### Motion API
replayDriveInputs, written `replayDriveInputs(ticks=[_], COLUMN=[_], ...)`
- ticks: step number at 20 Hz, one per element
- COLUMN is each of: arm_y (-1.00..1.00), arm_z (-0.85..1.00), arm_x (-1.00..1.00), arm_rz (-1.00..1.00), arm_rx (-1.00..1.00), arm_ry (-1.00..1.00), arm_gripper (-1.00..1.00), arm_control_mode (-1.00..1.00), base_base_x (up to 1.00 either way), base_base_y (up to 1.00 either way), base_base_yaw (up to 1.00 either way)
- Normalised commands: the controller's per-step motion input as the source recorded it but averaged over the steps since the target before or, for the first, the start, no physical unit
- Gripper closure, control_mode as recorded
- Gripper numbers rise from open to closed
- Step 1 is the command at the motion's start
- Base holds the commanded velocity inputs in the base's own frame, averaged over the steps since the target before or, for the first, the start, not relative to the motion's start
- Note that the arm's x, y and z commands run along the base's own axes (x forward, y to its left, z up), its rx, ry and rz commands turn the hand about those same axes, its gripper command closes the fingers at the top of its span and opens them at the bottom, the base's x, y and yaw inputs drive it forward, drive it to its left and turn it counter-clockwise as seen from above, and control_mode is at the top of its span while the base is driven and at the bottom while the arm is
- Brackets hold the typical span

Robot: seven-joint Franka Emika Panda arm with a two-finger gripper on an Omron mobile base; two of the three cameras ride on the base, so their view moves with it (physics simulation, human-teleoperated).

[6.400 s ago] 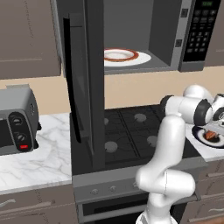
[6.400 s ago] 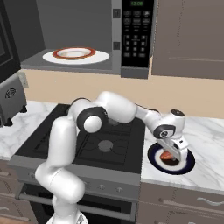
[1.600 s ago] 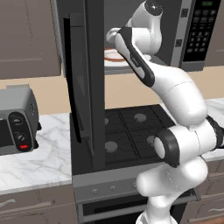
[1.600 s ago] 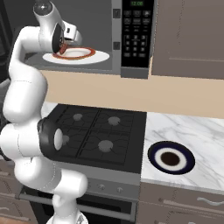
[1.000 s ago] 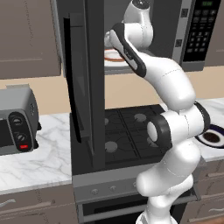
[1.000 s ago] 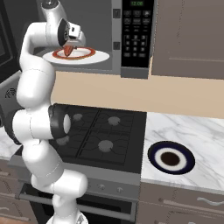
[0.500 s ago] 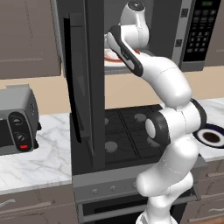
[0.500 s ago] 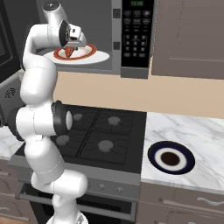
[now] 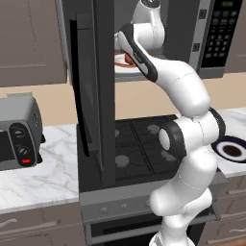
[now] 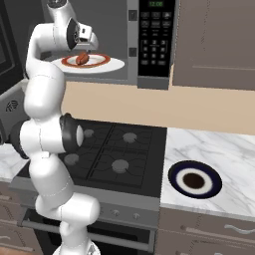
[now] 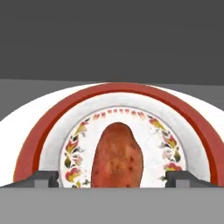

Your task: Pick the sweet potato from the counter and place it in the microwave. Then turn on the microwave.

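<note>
My gripper (image 11: 112,180) stands open astride the sweet potato (image 11: 117,156), seemingly untouched, its long axis pointing away from me.

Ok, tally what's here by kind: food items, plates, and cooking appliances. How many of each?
Food items: 1, the sweet potato.
Plates: 2, the red-rimmed plate in the microwave and the dark blue plate on the counter.
Cooking appliances: 3, the microwave, the stovetop and the toaster oven.
Total: 6.
</note>
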Motion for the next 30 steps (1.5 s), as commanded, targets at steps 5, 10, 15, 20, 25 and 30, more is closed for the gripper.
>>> replayDriveInputs(ticks=[5,10,15,20,25,30], arm_y=[0.0,-0.04,-0.23,-0.36,-0.19,-0.02], arm_z=[0.17,-0.04,-0.14,-0.07,-0.01,0.0], arm_x=[-0.46,-0.79,-0.87,-1.0,-1.0,-1.0], arm_rz=[0.0,0.0,0.0,0.0,0.0,0.0], arm_rx=[0.0,-0.01,0.0,0.0,0.0,0.0], arm_ry=[-0.14,-0.2,-0.17,-0.1,-0.03,-0.02], arm_gripper=[-1.0,-1.0,-1.0,-1.0,-1.0,-1.0], arm_control_mode=[-1.0,-1.0,-1.0,-1.0,-1.0,-1.0], base_base_x=[0.0,0.0,0.0,0.0,0.0,0.0], base_base_y=[0.0,0.0,0.0,0.0,0.0,0.0], base_base_yaw=[0.0,0.0,0.0,0.0,0.0,0.0])
